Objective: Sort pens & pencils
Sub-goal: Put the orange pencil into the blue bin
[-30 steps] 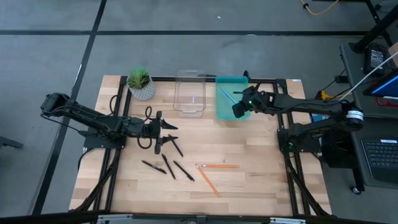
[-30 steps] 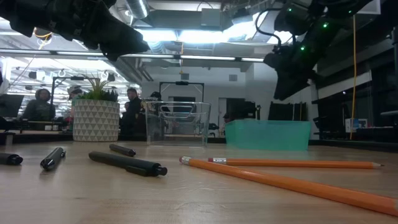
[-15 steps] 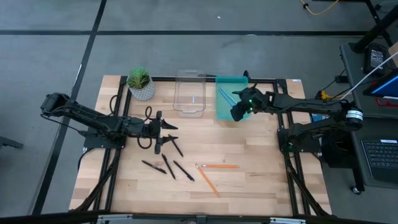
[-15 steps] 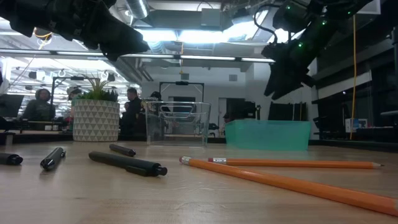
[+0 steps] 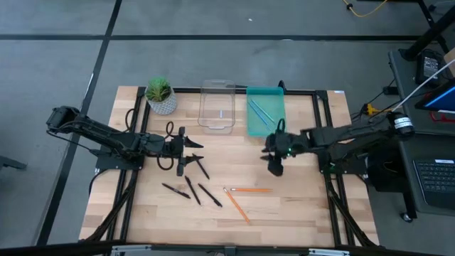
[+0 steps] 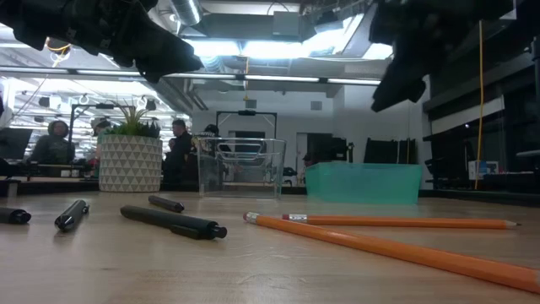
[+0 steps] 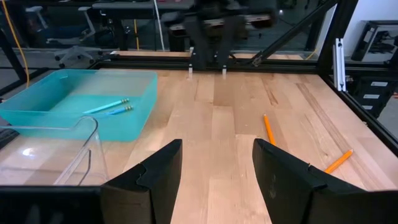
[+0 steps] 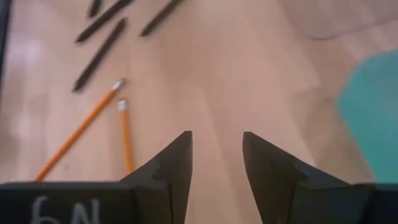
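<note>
- The pale wooden slatted bench (image 5: 284,206) carries all the task's things; sorting is judged part done.
- The teal rectangular plastic bin (image 5: 266,121), at the far side of the bench beside the clear rectangular plastic bin (image 5: 216,107), already holds two light blue pencils (image 5: 259,111); the clear bin is seen with no sticks in it.
- The left arm's tool (image 5: 190,151) waits with fingers spread and nothing between them, over the bench's left half beside the black pens (image 5: 193,183); one pen lies just at it, the other three lie a little nearer the front edge.
- The right arm's tool (image 5: 274,165) hangs above bare bench, between the teal bin and the two orange wooden pencils (image 5: 245,197), its fingers (image 8: 177,165) parted with nothing held.
- The step in hand is judged to be the fetching of an orange pencil. The two pencils meet at their eraser ends in a narrow V, so the tool is best brought down near the far tip of one, where they are well apart.
- The fingers are best set across the shaft, not along it, and closed at mid-length, so that the thin stick does not roll or tilt when lifted.
- A grip taken near the meeting ends risks nudging or catching both pencils.
</note>
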Tool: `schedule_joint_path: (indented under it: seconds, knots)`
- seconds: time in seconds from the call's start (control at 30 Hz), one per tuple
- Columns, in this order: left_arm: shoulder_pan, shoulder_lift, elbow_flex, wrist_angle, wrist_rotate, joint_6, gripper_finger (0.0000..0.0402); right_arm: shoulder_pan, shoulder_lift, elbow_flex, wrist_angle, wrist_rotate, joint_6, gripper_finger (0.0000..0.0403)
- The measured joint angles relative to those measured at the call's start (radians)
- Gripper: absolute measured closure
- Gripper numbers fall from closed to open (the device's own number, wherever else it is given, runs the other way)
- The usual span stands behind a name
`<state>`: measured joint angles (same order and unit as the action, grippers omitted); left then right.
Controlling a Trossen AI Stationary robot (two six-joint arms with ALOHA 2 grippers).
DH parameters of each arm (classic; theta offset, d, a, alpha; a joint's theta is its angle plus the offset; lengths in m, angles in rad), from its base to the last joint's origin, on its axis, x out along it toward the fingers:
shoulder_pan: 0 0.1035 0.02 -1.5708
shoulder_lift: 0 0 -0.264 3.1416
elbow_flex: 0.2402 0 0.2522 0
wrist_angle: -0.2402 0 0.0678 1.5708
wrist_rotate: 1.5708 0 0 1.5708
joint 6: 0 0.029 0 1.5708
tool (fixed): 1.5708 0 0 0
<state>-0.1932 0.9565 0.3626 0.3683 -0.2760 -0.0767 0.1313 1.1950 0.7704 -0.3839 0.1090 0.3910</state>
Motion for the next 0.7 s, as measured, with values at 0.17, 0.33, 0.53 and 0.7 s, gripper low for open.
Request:
schedule_joint_path:
  seconds: [0.17, 0.33, 0.53, 0.7]
  knots:
    - [0.000, 0.000, 0.000, 0.000, 0.000, 0.000, 0.0211, 0.079, 0.001, 0.000, 0.011, -0.004, 0.001, 0.0261]
    - [0.000, 0.000, 0.000, 0.000, 0.000, 0.000, 0.0211, 0.111, 0.037, 0.000, 0.015, -0.048, 0.057, 0.0252]
    - [0.000, 0.000, 0.000, 0.000, 0.000, 0.001, 0.0211, 0.152, 0.128, 0.000, 0.063, -0.061, -0.043, 0.0199]
    - [0.000, 0.000, 0.000, 0.000, 0.000, -0.027, 0.0211, 0.158, 0.192, 0.000, 0.094, -0.059, -0.097, 0.0179]
